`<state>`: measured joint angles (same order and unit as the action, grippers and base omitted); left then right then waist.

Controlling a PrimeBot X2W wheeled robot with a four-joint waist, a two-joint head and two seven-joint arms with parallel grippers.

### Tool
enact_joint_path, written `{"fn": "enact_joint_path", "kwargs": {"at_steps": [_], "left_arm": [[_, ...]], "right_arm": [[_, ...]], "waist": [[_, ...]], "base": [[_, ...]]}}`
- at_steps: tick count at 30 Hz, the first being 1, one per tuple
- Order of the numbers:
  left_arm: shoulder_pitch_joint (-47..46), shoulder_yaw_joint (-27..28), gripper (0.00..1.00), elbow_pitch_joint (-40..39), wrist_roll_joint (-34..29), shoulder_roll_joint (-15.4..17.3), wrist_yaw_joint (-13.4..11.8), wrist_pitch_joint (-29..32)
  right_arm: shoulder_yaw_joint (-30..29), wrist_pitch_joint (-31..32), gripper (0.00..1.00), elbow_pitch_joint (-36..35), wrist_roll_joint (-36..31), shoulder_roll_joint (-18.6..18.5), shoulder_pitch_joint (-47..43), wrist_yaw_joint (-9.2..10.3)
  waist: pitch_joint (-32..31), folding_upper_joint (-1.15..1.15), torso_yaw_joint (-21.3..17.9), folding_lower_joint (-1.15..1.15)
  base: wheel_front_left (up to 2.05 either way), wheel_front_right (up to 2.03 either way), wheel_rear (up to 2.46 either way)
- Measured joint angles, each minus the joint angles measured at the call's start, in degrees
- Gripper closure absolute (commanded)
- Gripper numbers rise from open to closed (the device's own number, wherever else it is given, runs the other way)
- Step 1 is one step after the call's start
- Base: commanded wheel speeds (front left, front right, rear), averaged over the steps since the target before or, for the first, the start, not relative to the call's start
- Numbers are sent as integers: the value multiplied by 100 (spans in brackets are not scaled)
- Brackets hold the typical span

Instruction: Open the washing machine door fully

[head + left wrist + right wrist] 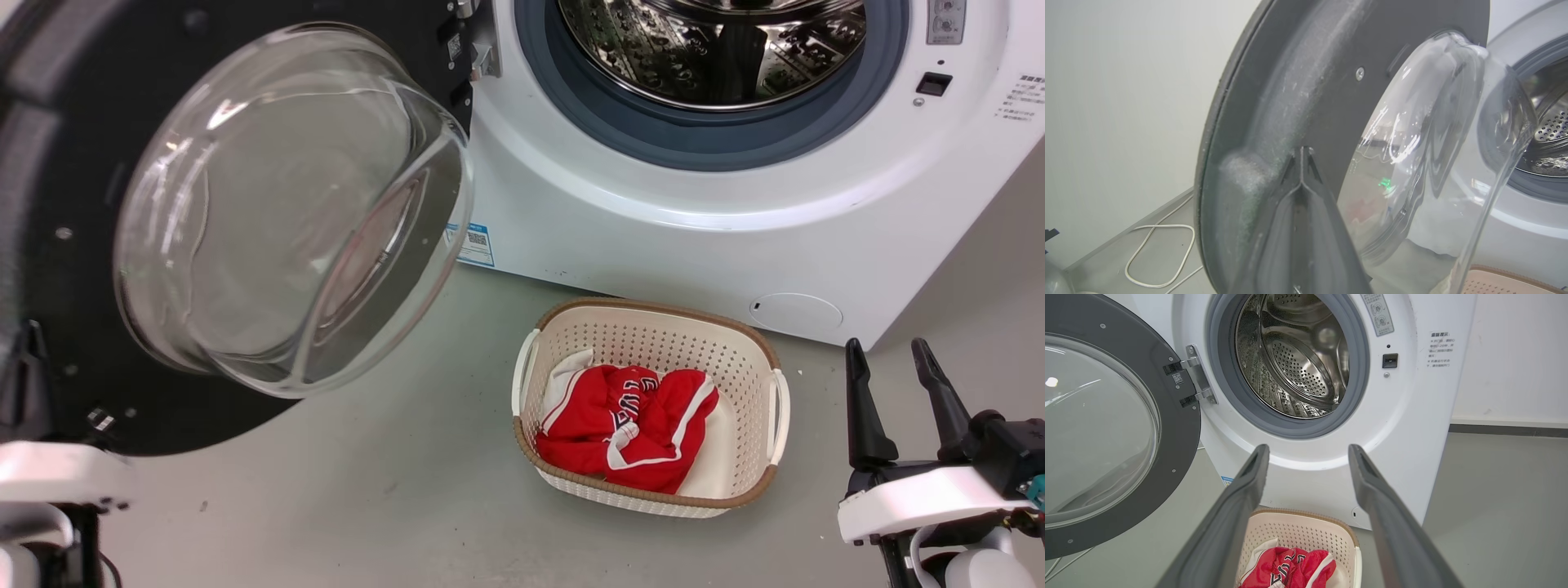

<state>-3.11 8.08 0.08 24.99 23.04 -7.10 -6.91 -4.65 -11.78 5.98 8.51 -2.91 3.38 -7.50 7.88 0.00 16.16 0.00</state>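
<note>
- Looking down from the head view first: the washing machine door (286, 212) stands wide open on the robot's left side of the washing machine (653, 212). Its glass bowl (245, 269) bulges toward the camera, and the steel drum (718, 49) is in plain sight.
- Same view: a cream laundry basket (767, 359) sits on the floor (367, 490) just in front of the machine, with a red garment (629, 425) inside.
- The right end effector (886, 351) is at lower right, fingers apart with nothing between them, well apart from the door. The left end effector (28, 367) shows as a dark finger low on the door's left side.
- Left wrist view: the left end effector (1301, 163) has its fingers pressed together. The tip is right up against the door's dark inner face (1331, 61), beside the glass bowl. Can't tell if it actually touches. A white cable (1159, 253) loops on the floor behind.
- Right wrist view: the right end effector (1308, 451) has its fingers spread wide and holds nothing. It points at the machine's front just under the porthole, above the basket. The door (1098, 428) is at the left, hanging on its metal hinge (1198, 375).
</note>
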Motion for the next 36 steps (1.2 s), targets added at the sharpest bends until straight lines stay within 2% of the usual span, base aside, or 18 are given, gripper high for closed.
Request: {"fn": "enact_joint_path", "kwargs": {"at_steps": [8, 14, 18, 23, 26, 27, 30, 36], "left_arm": [[-748, 167, 100, 1216, 138, 275, 258, -397], [-1014, 187, 100, 1758, 148, 357, 359, -608], [-922, 175, 100, 1729, 112, 245, 356, -701], [-461, 101, 100, 1254, -78, 13, 270, -775], [-155, -11, 16, 883, -171, -157, 250, -791], [-53, -45, 0, 779, -179, -214, 249, -791], [321, -265, 0, 364, -344, -492, 160, -799], [609, -780, 0, -110, -737, -803, 90, -801]], "right_arm": [[-3, 59, 0, -68, -52, 0, 18, 0], [5, 77, 0, -90, -70, 0, 23, 0], [-1, 73, 0, -78, -58, 0, 17, 0], [11, 48, 0, -43, 13, 0, -7, 0], [52, 46, 0, -12, 18, 0, -30, 0], [63, 46, 0, -14, 18, 0, -39, 0], [120, 49, 0, -1, 19, 0, -79, 0], [236, 67, 0, -42, 3, 0, -132, 0]], "waist": [[96, 0, -96, 0], [69, 0, -145, 0], [-26, 0, -171, 0], [-175, 0, -186, 0], [-279, 0, -208, 0], [-311, 0, -219, 0], [-421, 0, -293, 0], [-550, 0, -473, 0]], "base": [[0, 0, 0], [0, 0, 0], [0, 0, 0], [0, 0, 0], [0, 0, 0], [0, 0, 0], [0, 0, 0], [0, 0, 0]]}}
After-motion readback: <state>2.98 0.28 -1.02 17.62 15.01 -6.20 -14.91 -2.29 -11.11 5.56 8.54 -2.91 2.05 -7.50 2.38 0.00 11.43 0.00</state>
